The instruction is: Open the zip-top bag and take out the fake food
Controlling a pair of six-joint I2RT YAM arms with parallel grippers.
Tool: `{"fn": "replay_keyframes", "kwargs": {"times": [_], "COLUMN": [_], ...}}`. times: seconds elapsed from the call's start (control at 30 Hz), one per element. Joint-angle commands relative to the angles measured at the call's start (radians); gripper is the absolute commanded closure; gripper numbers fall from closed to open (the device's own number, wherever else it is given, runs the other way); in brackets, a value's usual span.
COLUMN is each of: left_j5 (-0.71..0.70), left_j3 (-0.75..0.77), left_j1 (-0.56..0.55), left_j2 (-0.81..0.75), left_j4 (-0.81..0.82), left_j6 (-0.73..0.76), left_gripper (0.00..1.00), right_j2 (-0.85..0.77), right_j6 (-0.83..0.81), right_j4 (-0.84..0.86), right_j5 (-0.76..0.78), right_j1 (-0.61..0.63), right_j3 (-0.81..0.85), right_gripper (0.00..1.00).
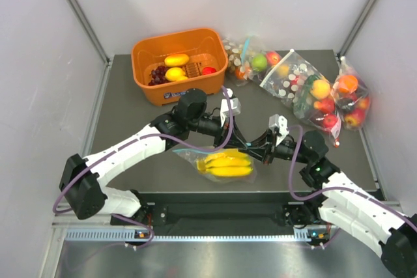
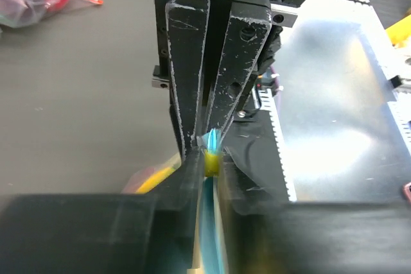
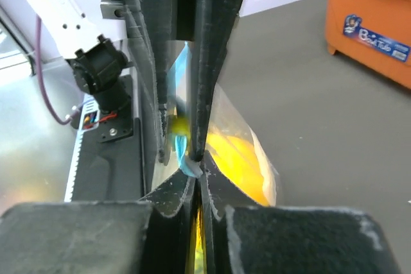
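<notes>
The zip-top bag lies near the table's front edge with the yellow bananas inside. Both grippers meet tip to tip at its right corner. My left gripper is slightly open at the blue zip strip just behind a small yellow slider. My right gripper is shut on the bag's edge from the other side. The bananas show through the plastic in the right wrist view. Dark grapes lie in the orange bin.
The orange bin stands at the back left with oval yellow fruits and a red one. Clear bags of mixed fruit lie at the back right. A metal rail runs along the front.
</notes>
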Motion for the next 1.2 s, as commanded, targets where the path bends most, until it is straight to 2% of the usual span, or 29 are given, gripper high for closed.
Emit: {"fn": "replay_keyframes", "kwargs": {"times": [0.0, 0.1, 0.2, 0.23, 0.7, 0.73, 1.0, 1.1, 1.17], "left_j5": [-0.004, -0.032, -0.056, -0.059, -0.237, -0.272, -0.319, -0.296, -0.294], "left_j3": [0.000, -0.006, -0.008, -0.006, 0.006, 0.001, -0.012, -0.008, -0.009], "left_j1": [0.000, 0.001, 0.001, 0.001, -0.006, -0.016, -0.048, -0.051, -0.052], "left_j2": [-0.014, -0.041, -0.064, -0.067, -0.083, -0.087, -0.117, -0.109, -0.101], "left_j4": [-0.003, -0.005, 0.000, 0.000, 0.021, 0.021, 0.027, 0.038, 0.037], "left_j6": [0.015, 0.018, 0.017, 0.017, 0.040, 0.075, 0.115, 0.107, 0.112], "left_gripper": [0.69, 0.50, 0.45, 0.39, 0.39, 0.40, 0.41, 0.44, 0.50], "right_j2": [-0.018, -0.041, -0.053, -0.056, -0.047, -0.046, -0.026, -0.015, -0.012], "right_j6": [-0.022, -0.029, -0.036, -0.038, -0.038, -0.036, -0.033, -0.032, -0.030], "right_j4": [0.070, 0.050, 0.025, 0.024, 0.016, 0.024, 0.031, 0.039, 0.042], "right_j5": [0.049, 0.063, 0.066, 0.066, 0.044, 0.043, 0.038, 0.037, 0.037], "right_j1": [0.011, 0.011, 0.011, 0.011, 0.011, 0.011, 0.011, 0.011, 0.012], "right_j3": [0.029, 0.021, 0.019, 0.019, 0.024, 0.024, 0.027, 0.027, 0.028], "right_gripper": [1.00, 1.00, 1.00, 1.00, 1.00, 1.00, 1.00, 1.00, 1.00]}}
